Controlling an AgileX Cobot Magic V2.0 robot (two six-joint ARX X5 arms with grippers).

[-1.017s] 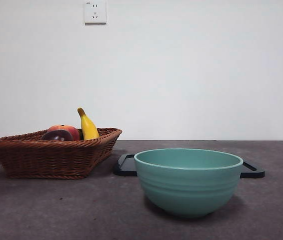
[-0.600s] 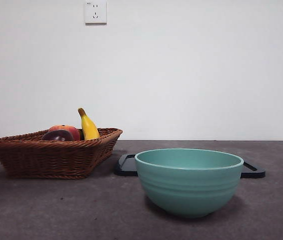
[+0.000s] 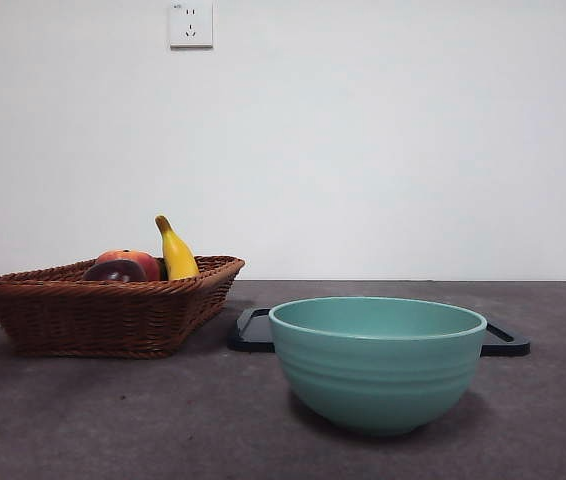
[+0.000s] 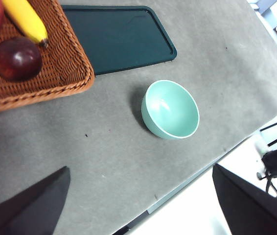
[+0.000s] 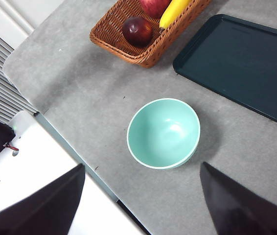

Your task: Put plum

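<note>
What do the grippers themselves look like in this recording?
Only the jaws show, in the wrist views. The left gripper and the right gripper each have two plain black, wedge-shaped jaws tapering to a point. No markings are visible.

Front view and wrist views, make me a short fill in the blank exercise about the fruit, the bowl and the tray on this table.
1. The plum lies in the wicker ____.
2. The bowl holds ____.
3. The yellow fruit beside the plum is a ____.
4. The dark tray lies flat on the ____.

Missing words: basket; nothing; banana; table
</note>
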